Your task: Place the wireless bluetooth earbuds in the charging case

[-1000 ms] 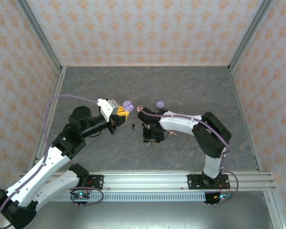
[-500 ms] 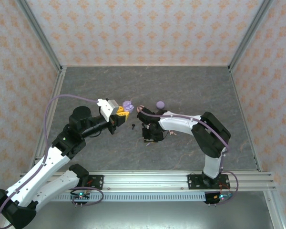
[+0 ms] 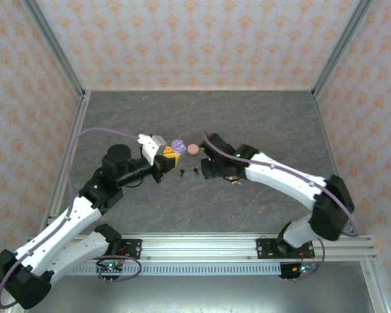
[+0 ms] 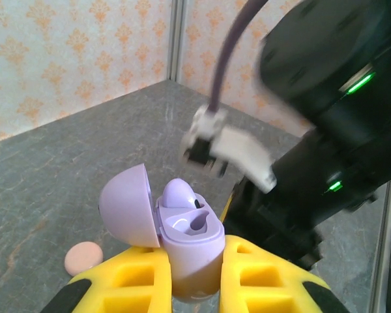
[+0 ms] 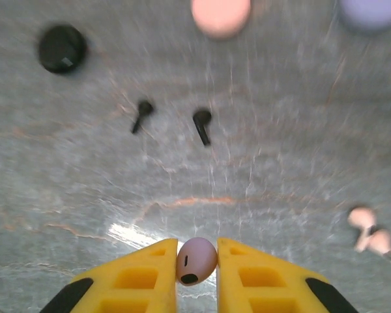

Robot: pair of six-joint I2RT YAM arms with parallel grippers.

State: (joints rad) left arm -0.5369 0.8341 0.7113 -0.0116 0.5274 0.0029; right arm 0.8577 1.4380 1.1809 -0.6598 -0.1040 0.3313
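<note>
Right arm [image 3: 280, 173] has swung its elbow toward lower right; right hand [image 5: 197, 248] pinches a lilac earbud [image 5: 197, 261] at bottom centre; left hand [image 4: 194, 280] clamps the open charging case [image 4: 190, 242]. Best lowered slowly, stem-first, into the empty well [image 4: 197, 225].

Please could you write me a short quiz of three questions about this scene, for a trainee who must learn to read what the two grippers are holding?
1. True or false: the left gripper holds a shut black round case.
2. What is pinched in the right gripper? A: a black stemmed earbud. B: a small pale lilac earbud. C: a pink round case.
3. Fill in: the open lilac plastic charging case has ___ earbud seated in it.
Key: 1 false, it holds the open lilac case. 2 B. 3 one, the seated lilac earbud; the other socket is empty.
</note>
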